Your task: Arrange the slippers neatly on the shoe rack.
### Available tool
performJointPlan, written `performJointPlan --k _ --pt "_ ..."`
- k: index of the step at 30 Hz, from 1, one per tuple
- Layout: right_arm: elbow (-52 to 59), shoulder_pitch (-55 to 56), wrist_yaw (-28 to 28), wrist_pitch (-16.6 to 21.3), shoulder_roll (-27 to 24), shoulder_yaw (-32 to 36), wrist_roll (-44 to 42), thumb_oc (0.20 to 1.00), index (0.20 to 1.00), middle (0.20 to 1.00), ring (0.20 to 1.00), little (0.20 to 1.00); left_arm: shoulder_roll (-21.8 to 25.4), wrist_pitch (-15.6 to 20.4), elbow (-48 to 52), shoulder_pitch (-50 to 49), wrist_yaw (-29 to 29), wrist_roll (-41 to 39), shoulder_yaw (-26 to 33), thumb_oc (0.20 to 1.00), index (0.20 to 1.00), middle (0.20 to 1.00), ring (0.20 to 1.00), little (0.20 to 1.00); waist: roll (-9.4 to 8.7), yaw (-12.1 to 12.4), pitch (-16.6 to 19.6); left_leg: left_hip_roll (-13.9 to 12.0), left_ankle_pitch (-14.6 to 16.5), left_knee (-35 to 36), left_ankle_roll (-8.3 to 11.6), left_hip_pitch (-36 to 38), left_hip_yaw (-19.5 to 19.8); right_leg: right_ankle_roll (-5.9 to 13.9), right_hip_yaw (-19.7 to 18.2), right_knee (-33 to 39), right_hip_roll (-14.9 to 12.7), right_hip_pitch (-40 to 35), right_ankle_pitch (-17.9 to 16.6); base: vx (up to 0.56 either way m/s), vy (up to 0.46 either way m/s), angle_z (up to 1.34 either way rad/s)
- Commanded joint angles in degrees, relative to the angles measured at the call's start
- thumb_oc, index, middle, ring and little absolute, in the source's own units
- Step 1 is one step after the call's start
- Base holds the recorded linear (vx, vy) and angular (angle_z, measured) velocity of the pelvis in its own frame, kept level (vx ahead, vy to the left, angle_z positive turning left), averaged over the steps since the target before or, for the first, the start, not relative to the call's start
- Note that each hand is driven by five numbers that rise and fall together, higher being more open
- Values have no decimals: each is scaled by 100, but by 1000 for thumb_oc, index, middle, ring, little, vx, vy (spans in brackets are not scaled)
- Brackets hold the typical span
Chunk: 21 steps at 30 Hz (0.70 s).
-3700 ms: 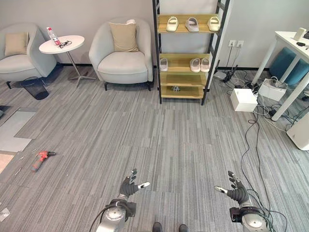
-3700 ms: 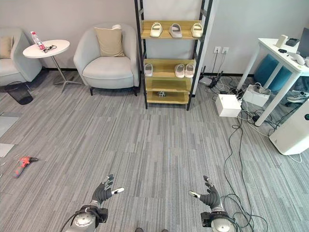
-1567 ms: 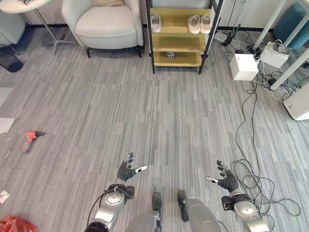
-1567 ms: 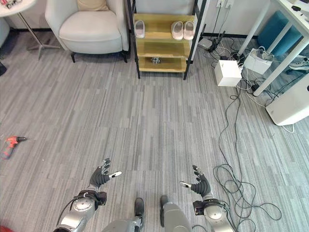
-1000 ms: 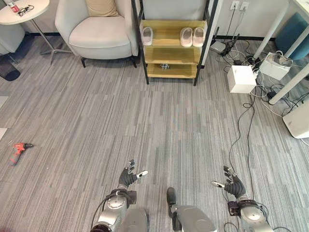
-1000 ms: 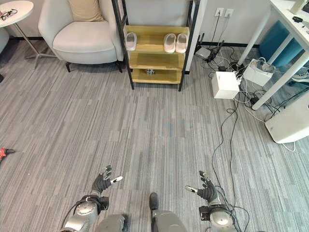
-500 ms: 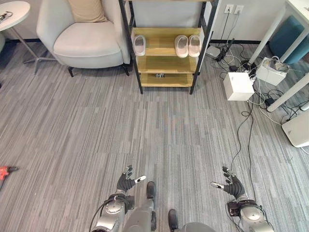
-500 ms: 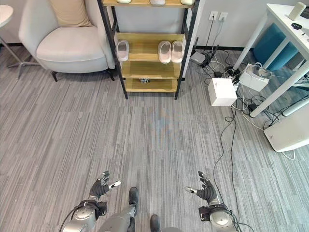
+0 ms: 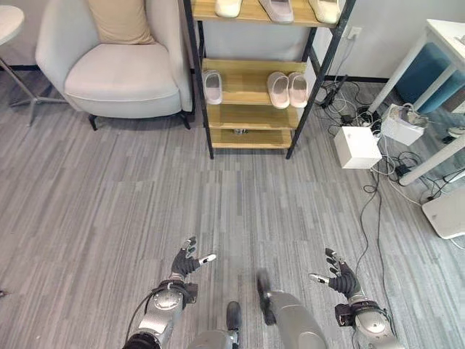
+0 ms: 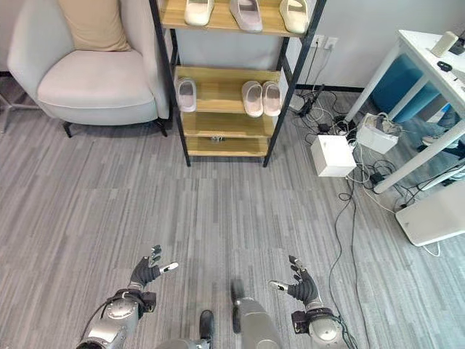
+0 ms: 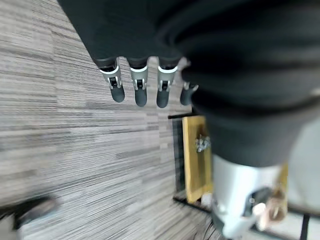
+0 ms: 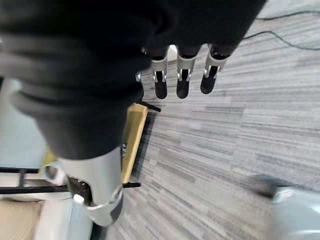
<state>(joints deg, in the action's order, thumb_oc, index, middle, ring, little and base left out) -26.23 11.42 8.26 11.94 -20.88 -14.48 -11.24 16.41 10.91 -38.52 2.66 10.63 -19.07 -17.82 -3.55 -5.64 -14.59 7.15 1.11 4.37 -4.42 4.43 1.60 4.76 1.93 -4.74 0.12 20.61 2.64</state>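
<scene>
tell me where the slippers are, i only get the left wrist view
Observer: On the rack's middle level, one slipper sits alone at the left end and a pair sits side by side towards the right.
Operator: any higher up
Observer: Three more slippers lie on the level above, partly cut off by the picture edge.
Operator: right hand holding anything
Observer: No. The right hand is open and empty, high over the floor, well short of the rack.
</scene>
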Motion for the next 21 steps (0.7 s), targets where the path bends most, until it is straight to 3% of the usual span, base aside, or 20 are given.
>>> performJointPlan --k 1,3,4,5,6,7,8,10,12,14,18,21 --pt "228 -100 4 200 -115 279 -23 1000 1000 1000 1000 1000 21 264 512 -41 -94 133 86 1000 1000 1000 1000 1000 75 -158 9 -584 591 -462 531 527 60 -6 -14 -54 83 -871 -299 262 -113 68" --pt "208 -79 -11 203 -159 289 -29 1000 1000 1000 1000 1000 -6 267 472 -64 -111 123 70 1000 1000 1000 1000 1000 114 -170 58 -658 595 -621 605 525 20 -85 -68 -74 141 -962 -244 296 -140 42" --pt "245 -94 -30 252 -245 318 -116 1000 1000 1000 1000 1000 -71 255 451 -77 -146 46 41 1000 1000 1000 1000 1000 171 -174 70 -683 266 -1391 805 316 62 -225 -106 -50 201 -1164 -175 303 -192 7" --pt "275 -118 -29 291 -312 321 -164 1000 1000 1000 1000 1000 -109 256 455 -48 -142 17 15 1000 1000 1000 1000 1000 175 -138 -15 -670 77 -2136 879 46 142 -312 -144 -96 212 -1279 -97 350 -249 21" --pt "294 -147 -33 294 -368 314 -186 1000 1000 1000 1000 1000 -124 266 444 -11 -161 -19 -13 1000 1000 1000 1000 1000 128 -103 -71 -609 -78 -2616 907 -248 158 -373 -171 -69 178 -1368 -47 140 -127 28" --pt "294 -147 -33 294 -368 314 -186 1000 1000 1000 1000 1000 -124 266 444 -11 -161 -19 -13 1000 1000 1000 1000 1000 130 -104 -69 -610 -76 -2620 907 -252 159 -373 -169 -70 178 -1366 -47 210 -172 -1" --pt "277 -193 -17 278 -448 308 -212 1000 1000 1000 1000 1000 -142 267 462 31 -133 -65 -43 1000 1000 1000 1000 1000 82 8 -185 -551 -247 -3184 892 -614 219 -485 -272 -65 172 -1577 87 249 -162 -16" --pt "203 -243 4 259 -472 271 -193 1000 1000 1000 1000 1000 -170 266 365 73 -116 -70 -75 1000 1000 1000 1000 1000 49 81 -234 -472 -204 -3261 842 -872 236 -502 -344 -42 138 -1689 136 224 -115 -15" --pt "190 -188 -28 225 -499 292 -241 1000 1000 1000 1000 1000 -166 271 328 27 -139 -111 -121 1000 1000 1000 1000 1000 11 192 -251 -416 -35 -2966 747 -1452 153 -490 -470 36 39 -1990 305 332 -38 -8" --pt "187 -122 -46 218 -520 317 -216 1000 1000 1000 1000 1000 -158 261 320 -62 -155 -84 -123 1000 1000 1000 1000 1000 22 240 -205 -428 42 -2532 718 -1575 104 -466 -508 99 3 -2155 409 361 8 -19" --pt "206 -41 -23 211 -542 318 -60 1000 1000 1000 1000 1000 -141 187 282 -179 -160 92 -125 1000 1000 1000 1000 1000 209 378 -106 -614 -713 -637 744 -1776 64 -415 -627 258 107 -2692 658 392 47 -13" --pt "211 -70 -16 155 -515 297 27 1000 1000 1000 1000 1000 -153 139 267 -224 -165 175 -118 1000 1000 1000 1000 1000 258 457 18 -548 -955 -267 747 -1786 -100 -350 -801 292 97 -3046 743 401 86 -16"
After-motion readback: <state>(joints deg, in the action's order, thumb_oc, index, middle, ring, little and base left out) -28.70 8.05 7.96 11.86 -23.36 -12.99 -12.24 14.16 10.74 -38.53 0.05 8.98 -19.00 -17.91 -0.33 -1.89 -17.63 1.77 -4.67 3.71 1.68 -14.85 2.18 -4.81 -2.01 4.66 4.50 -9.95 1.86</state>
